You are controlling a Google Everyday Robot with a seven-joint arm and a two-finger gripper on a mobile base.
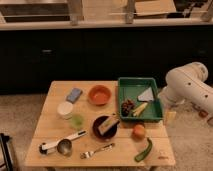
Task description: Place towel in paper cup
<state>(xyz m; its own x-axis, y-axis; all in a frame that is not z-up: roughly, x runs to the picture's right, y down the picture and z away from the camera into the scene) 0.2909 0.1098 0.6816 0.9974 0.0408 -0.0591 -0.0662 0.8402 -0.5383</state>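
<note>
Two utensils lie nearest on the wooden tabletop (55, 92): a white-handled scoop (60, 145) at the left and a fork (97, 150) beside it, with a green vegetable (144, 150) toward the right corner. Behind these sit an orange fruit (138, 131) and a dark bowl (105, 127) with something tan resting in it. Left of that bowl, a small green cup (76, 120) stands just beside the paper cup (65, 109), which is upright with its mouth up. Farther back are a blue-grey pad (74, 94) and an orange bowl (99, 94). The green tray (123, 90) on the right holds the towel (146, 95) in its far part, with dark grapes (128, 106) and a yellow piece (140, 109) nearer. The claw (169, 115) hangs off the tray's right side, below the white arm (187, 87); whether it is wide or narrow I cannot tell.
</note>
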